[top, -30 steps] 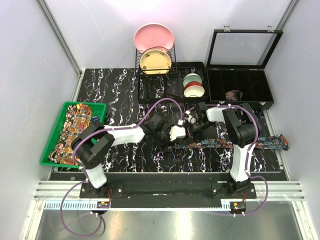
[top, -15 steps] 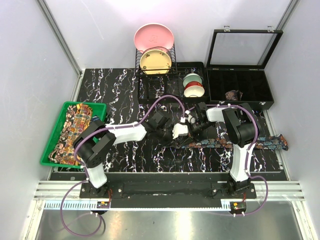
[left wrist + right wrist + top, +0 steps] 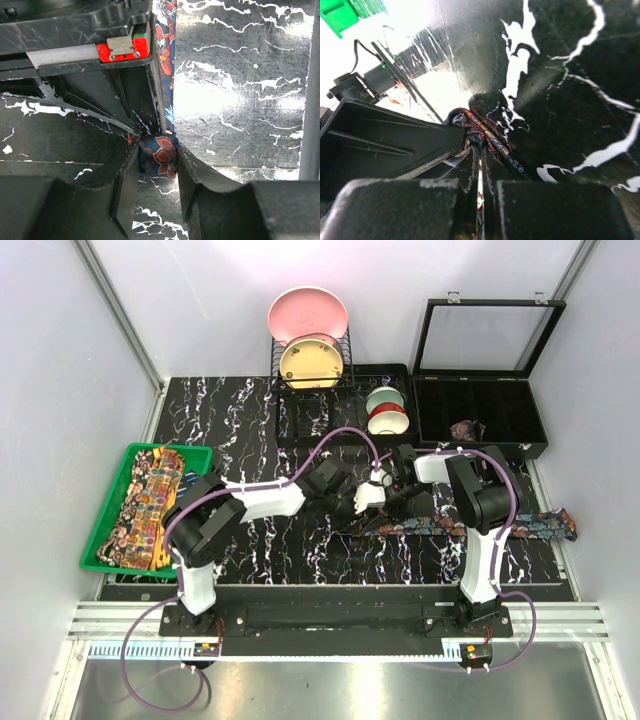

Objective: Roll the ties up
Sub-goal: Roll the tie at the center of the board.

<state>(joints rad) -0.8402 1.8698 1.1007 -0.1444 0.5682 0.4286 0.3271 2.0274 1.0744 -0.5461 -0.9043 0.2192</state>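
A dark blue tie (image 3: pixel 470 527) with reddish motifs lies along the table's right half, and its left end is wound into a small roll (image 3: pixel 160 155). My left gripper (image 3: pixel 157 153) (image 3: pixel 366 496) has its fingers on both sides of that roll, touching it. My right gripper (image 3: pixel 480 146) (image 3: pixel 393 497) is shut, with bunched tie fabric (image 3: pixel 479 127) caught at its tips. It meets the roll from the opposite side. Yellow-orange paisley ties (image 3: pixel 150 502) lie in the green tray (image 3: pixel 98 535) at the left. A rolled brownish tie (image 3: pixel 466 429) sits in the black box (image 3: pixel 500 449).
A dish rack (image 3: pixel 312 380) with a pink plate and a yellow plate stands at the back. Stacked bowls (image 3: pixel 386 410) sit next to it. The black box's glass lid (image 3: pixel 488 335) stands open. The tie's wide end (image 3: pixel 560 525) reaches the table's right edge.
My left gripper has moved right and slightly back, toward the right gripper, and narrowed its jaws onto the tie's rolled end. The right gripper has stayed shut in place.
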